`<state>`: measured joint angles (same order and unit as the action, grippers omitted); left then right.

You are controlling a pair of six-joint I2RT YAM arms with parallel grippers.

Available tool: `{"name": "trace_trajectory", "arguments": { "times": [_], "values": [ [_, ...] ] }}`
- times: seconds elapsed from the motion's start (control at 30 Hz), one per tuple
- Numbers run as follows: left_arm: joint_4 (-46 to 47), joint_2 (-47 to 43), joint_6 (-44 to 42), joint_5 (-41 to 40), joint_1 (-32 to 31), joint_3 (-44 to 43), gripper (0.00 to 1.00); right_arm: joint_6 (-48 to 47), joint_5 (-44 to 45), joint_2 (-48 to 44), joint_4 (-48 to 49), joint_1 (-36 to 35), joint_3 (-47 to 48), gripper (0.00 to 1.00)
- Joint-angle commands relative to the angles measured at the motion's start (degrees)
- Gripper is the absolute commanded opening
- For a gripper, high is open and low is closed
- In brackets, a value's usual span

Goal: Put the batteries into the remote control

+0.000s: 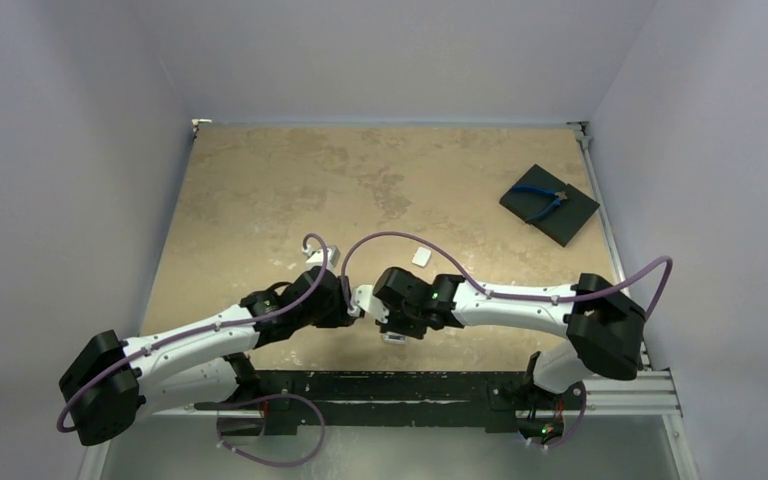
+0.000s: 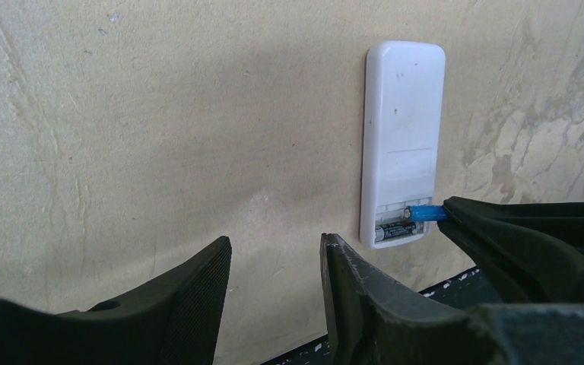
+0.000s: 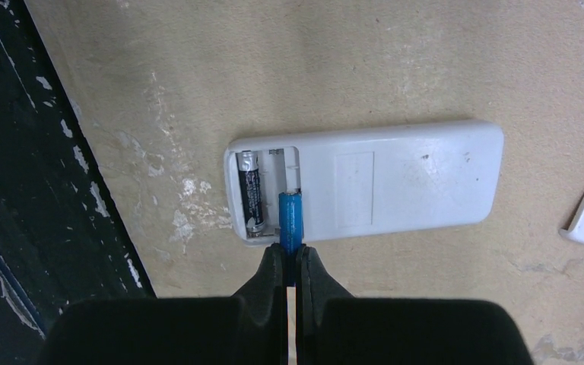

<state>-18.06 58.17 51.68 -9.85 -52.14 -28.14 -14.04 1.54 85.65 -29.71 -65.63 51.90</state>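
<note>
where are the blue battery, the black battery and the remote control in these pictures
blue battery (image 3: 290, 219), right wrist view, middle of its blue body
black battery (image 3: 252, 194), right wrist view, its dark label, lying in the open compartment
remote control (image 3: 411, 179), right wrist view, plain white back

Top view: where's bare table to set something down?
Bare: far-left and far-centre table, left of the black pad with pliers. Crowded: near centre, left gripper and right gripper at the remote, small white piece just beyond.
</note>
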Motion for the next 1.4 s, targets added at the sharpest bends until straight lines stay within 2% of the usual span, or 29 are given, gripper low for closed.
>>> {"name": "trace_trajectory", "arguments": {
  "times": [0.0,0.57,1.07,1.37],
  "values": [
    [2.33,-0.56,0.8,0.37,0.04,0.81,0.46,1.16,-1.45,0.62,0.55,-0.29,2.84,0.0],
    [3.41,-1.34,1.09,1.06,0.1,2.25,0.46,2.46,-2.54,4.87,0.11,-0.34,4.78,0.0],
    [5.09,-0.66,1.39,2.59,0.08,3.22,0.46,4.05,-2.66,5.73,0.87,-0.38,5.33,0.19],
    [5.12,-0.54,1.37,3.07,0.06,3.35,0.46,4.24,-2.2,6.02,0.15,-0.38,5.58,0.19]
  ]
}}
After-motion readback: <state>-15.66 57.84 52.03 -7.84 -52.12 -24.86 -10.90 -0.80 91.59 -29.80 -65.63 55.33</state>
